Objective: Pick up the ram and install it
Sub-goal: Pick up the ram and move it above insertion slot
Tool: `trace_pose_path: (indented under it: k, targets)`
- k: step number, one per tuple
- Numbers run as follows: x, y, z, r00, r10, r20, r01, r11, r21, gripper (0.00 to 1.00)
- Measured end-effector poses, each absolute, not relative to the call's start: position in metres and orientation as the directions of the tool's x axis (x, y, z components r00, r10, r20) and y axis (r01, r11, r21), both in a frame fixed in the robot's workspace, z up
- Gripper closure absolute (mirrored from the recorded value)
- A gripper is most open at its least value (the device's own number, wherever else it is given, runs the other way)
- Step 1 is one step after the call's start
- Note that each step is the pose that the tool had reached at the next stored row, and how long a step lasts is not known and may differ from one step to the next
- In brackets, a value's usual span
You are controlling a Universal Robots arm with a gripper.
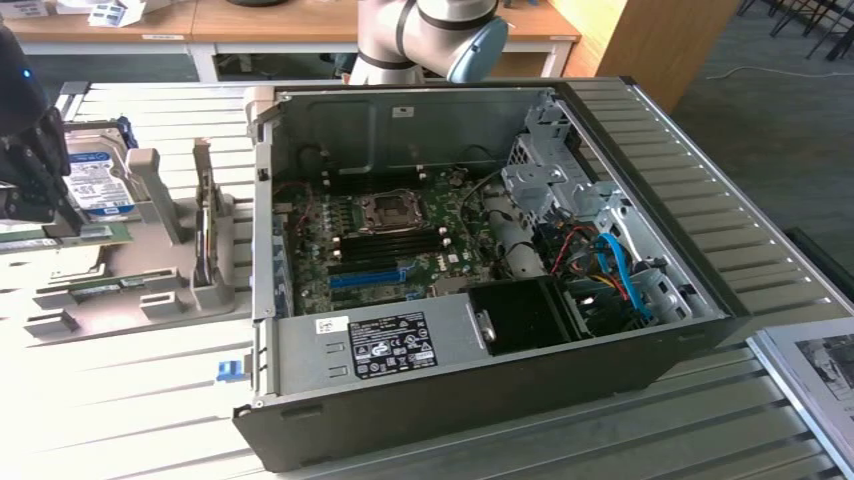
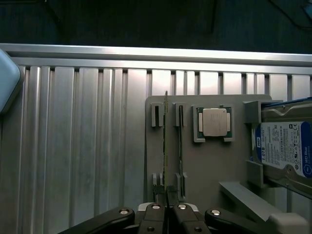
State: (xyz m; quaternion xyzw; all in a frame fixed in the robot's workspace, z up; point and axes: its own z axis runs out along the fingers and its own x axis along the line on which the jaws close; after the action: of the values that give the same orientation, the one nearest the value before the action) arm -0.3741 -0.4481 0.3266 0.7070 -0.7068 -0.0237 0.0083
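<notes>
I see a matt grey plastic holder [image 2: 209,165] on the ribbed, brushed-metal table [image 2: 87,146]. On the holder, the processor [image 2: 215,122] is satiny silver metal and the hard drive [image 2: 285,148] carries a glossy label; the ram [image 2: 165,141] is dull green board.

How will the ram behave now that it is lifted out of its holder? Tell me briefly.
The ram is a thin board standing on edge, so it is probably light and stiff, yet may crack if bent sideways. The pincer holds it upright; freed, it would likely tip. The pincer pinches its narrow edge, so it could pivot.
</notes>
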Motion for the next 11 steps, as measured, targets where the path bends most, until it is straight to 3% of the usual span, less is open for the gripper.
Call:
trace_pose_path:
  k: [11]
  targets:
    - [-0.374, -0.448, 0.338, -0.002, -1.000, -0.022, -0.999, 0.001, 0.045, 0.88]
